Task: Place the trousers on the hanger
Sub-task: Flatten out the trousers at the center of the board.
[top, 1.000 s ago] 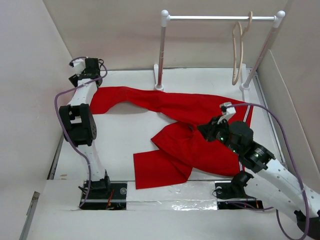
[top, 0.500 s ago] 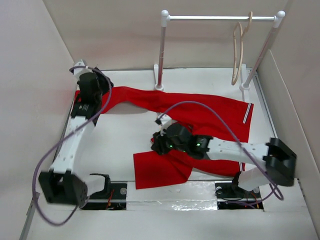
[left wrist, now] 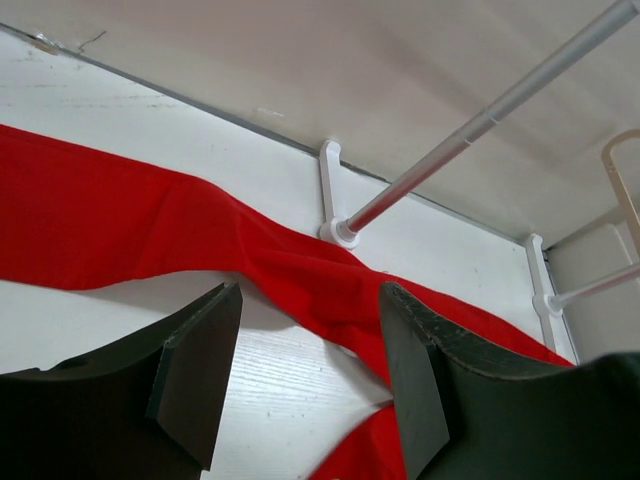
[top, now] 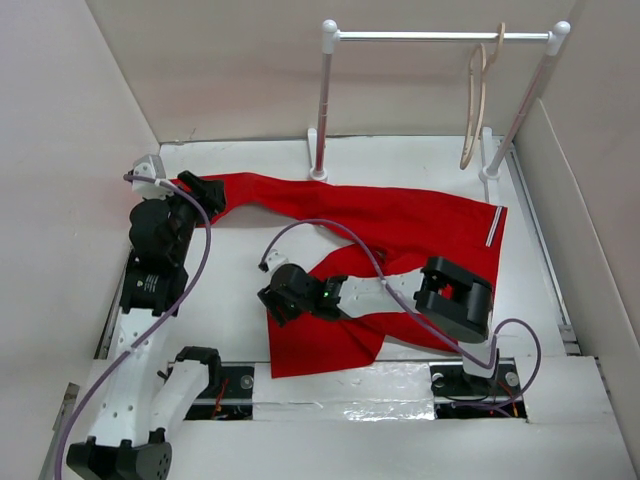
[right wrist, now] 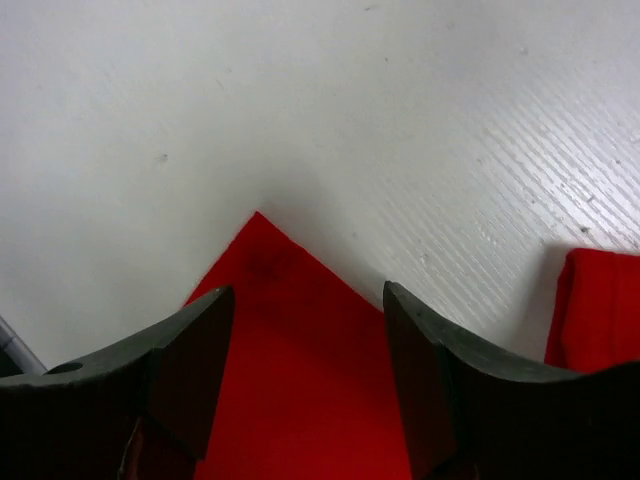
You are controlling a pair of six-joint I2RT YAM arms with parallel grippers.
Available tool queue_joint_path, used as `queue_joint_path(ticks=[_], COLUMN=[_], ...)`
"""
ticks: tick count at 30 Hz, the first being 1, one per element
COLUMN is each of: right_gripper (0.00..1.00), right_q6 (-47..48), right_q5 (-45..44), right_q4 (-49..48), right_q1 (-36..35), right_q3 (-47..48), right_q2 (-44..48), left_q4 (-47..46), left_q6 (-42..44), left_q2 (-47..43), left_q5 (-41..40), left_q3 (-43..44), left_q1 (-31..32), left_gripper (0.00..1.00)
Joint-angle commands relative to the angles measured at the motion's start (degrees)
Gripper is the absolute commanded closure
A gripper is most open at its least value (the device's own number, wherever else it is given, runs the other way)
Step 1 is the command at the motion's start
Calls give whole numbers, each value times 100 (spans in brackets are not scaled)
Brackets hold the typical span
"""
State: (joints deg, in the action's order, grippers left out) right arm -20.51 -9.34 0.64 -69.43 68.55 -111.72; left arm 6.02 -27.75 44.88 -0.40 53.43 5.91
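Your trousers (top: pixel 400 225) lie spread on the table (top: pixel 240 255), none of them on the hanger (top: pixel 475 110). One leg runs along the far side toward the far left corner. The other is folded back toward the near edge and ends about midway along it. The wide end of the trousers, with a white stripe (top: pixel 491 228), lies close to the right edge.

The hanger hangs by its hook from the silver bar of the rack (top: pixel 440 36) at the far right corner. It is clear of the cloth and neither arm is touching it.

Your left gripper (top: pixel 205 190) sits near the far left corner, at the end of the far leg. In its wrist view the left gripper (left wrist: pixel 310 370) has its fingers (left wrist: pixel 195 375) spread with nothing between them. The red leg crosses the table beyond the fingers, past the foot of the rack post (left wrist: pixel 335 210).

Your right gripper (top: pixel 275 300) is over the left corner of the near leg, left of the table's middle. From the wrist, the right gripper (right wrist: pixel 310 370) is also released. Its fingers (right wrist: pixel 190 365) stand wide, and a pointed corner of red cloth shows in the gap with bare table past it. You cannot tell from these views whether the tips touch the cloth, but nothing is pinched.
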Motion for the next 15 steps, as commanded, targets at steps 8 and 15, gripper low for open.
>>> queue_joint_path(ticks=[8, 15], right_gripper=[42, 100], right_q6=[170, 310], right_q5=[-612, -744], right_q4=[822, 1007], right_q1=[-431, -484], right_q3=[808, 1570], right_q2=[-842, -808], left_q4=[-145, -189], left_q6=[314, 270], left_q2=[-674, -797], left_q5=[207, 190], left_q3=[-439, -483], left_q1=[-20, -20], left_gripper=[44, 44])
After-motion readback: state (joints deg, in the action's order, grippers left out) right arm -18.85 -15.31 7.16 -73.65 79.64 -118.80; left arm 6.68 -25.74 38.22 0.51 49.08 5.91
